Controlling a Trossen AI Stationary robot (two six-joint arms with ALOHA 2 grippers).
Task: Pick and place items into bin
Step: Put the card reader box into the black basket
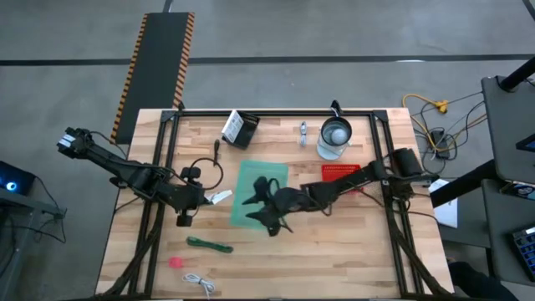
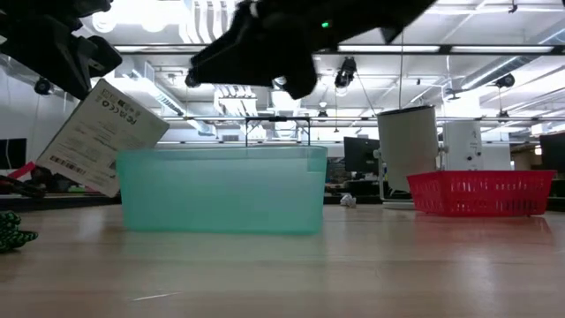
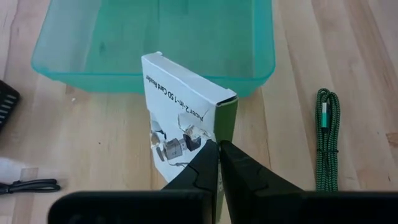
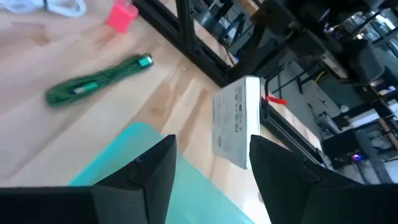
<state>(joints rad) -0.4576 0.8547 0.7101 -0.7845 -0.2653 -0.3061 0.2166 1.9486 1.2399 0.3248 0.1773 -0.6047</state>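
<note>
A flat white packet (image 3: 180, 118) with dark print and a green side is in my left gripper (image 3: 217, 144), just left of the teal bin (image 1: 261, 194). In the low view the packet (image 2: 104, 134) is tilted beside the bin's left wall (image 2: 124, 190). My right gripper (image 4: 211, 180) is open and hovers above the bin, touching nothing. The green stick-like cable (image 1: 209, 245), pink bit (image 1: 175, 262) and white coiled cable (image 1: 199, 284) lie near the table's near edge. A second packet (image 1: 240, 128) and a silver piece (image 1: 303, 131) lie by the far edge. My left gripper pinches the packet between its two fingers at the edge nearest them (image 3: 210, 138), where the white face meets the green side. The fingers come slanting down from the table's left. The packet is lifted clear of the table, tilted, its far end toward the bin.
A grey-white lamp-like thing (image 1: 335, 138) with a round shade stands at the far right, with a red basket (image 1: 341, 172) in front of it. A black cable (image 1: 205, 171) loops left of the bin. Bare wood lies toward the table's near right.
</note>
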